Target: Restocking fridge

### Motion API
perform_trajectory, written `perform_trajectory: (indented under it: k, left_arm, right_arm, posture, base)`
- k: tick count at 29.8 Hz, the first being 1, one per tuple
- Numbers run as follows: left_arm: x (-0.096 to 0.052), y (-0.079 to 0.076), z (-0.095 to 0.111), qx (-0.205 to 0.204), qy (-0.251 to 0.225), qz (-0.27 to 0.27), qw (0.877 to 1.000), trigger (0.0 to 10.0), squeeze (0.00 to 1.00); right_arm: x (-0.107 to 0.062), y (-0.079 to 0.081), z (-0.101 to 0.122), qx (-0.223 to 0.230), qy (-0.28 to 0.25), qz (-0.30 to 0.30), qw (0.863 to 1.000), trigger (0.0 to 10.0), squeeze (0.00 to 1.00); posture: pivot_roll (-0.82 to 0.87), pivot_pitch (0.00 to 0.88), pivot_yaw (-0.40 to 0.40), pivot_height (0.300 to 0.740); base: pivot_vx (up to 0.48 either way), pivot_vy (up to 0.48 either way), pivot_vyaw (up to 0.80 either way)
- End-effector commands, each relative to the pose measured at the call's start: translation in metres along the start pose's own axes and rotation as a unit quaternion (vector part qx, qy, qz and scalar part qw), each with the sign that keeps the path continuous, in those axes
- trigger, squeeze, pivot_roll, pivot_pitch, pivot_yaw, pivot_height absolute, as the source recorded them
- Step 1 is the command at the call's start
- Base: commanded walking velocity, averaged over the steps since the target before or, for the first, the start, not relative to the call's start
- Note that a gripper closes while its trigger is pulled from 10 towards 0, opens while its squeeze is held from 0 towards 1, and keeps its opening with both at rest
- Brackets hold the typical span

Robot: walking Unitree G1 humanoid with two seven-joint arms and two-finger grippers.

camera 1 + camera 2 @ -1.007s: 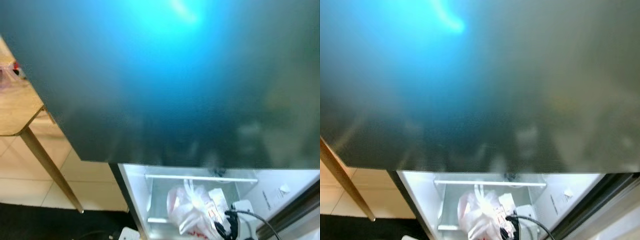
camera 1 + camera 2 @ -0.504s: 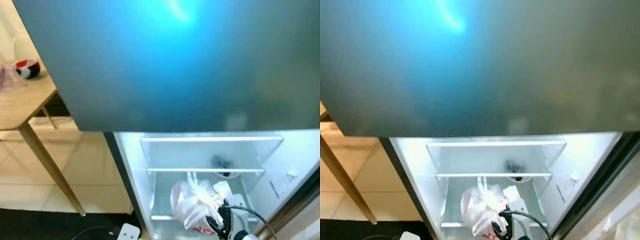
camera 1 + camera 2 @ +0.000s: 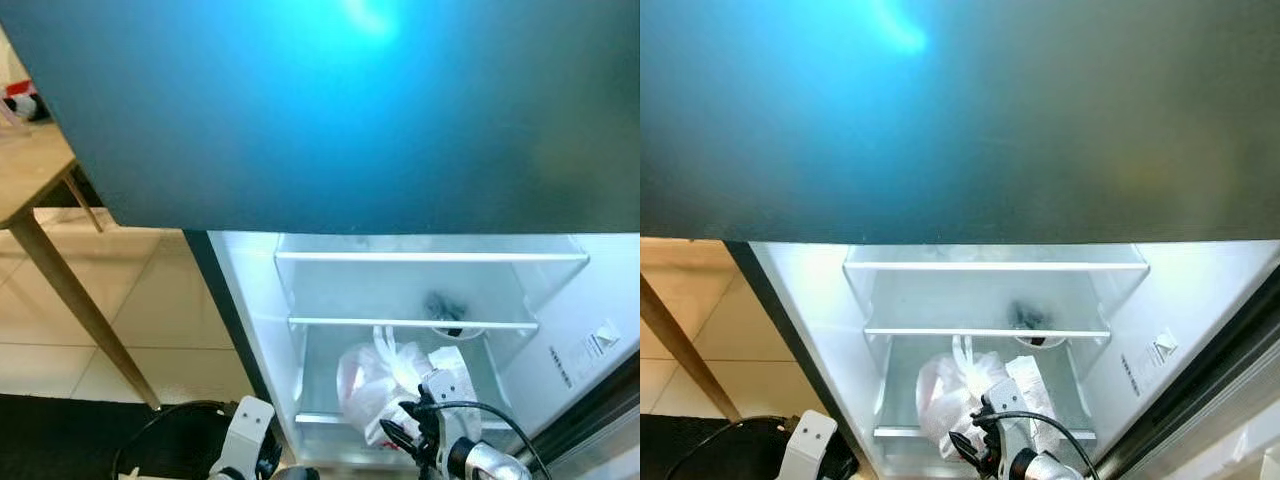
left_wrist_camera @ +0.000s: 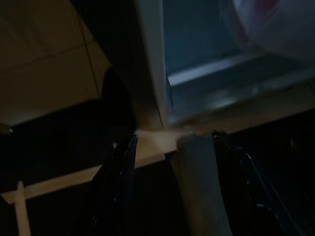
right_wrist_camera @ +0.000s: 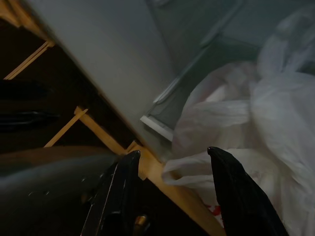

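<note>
White plastic bag sits on bottom fridge shelf, right ahead of right gripper, jaws spread, empty. Left gripper off beside fridge's lower corner, jaws apart too. Right arm way closer.

My right end effector is showing two long black fingers, glossy and tapering, on a silver wrist. A thin black cable is looping over that wrist's rounded metal casing. My left arm is showing a white rectangular block with small dark screw holes, and my left end effector is showing black fingers.
</note>
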State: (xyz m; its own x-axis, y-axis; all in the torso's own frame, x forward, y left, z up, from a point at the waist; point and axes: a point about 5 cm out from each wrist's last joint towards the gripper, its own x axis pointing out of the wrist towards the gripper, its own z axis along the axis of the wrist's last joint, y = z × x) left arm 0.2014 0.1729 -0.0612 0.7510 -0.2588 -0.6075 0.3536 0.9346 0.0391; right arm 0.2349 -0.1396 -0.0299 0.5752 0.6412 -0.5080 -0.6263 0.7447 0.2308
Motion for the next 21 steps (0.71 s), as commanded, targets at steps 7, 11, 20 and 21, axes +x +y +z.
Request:
perform_trajectory:
  k: [7,11,20,21]
  left_arm:
    - [-0.005,0.001,-0.008,0.005,0.014,-0.011,1.0,10.0,0.0]
    - [-0.006,0.002,-0.01,0.008,0.015,-0.014,1.0,10.0,0.0]
    - [-0.007,0.003,-0.011,0.017,0.016,-0.017,1.0,10.0,0.0]
    - [-0.008,0.003,-0.011,0.018,0.016,-0.018,1.0,10.0,0.0]
  right_arm:
    - [0.002,0.009,0.001,-0.008,0.008,0.048,0.999,10.0,0.0]
    - [0.002,0.01,0.001,-0.007,0.01,0.053,0.999,10.0,0.0]
    - [0.004,0.021,-0.003,-0.031,0.035,0.093,0.995,10.0,0.0]
    - [0.005,0.022,-0.002,-0.032,0.034,0.095,0.994,10.0,0.0]
  posture:
    - [-0.07,0.095,0.02,0.557]
    - [-0.06,0.1,0.021,0.542]
    - [-0.05,0.117,0.021,0.507]
    - [-0.05,0.117,0.021,0.507]
  base:
    - [0.0,0.0,0.0]
    - [0.0,0.0,0.0]
    - [0.0,0.0,0.0]
    - [0.0,0.0,0.0]
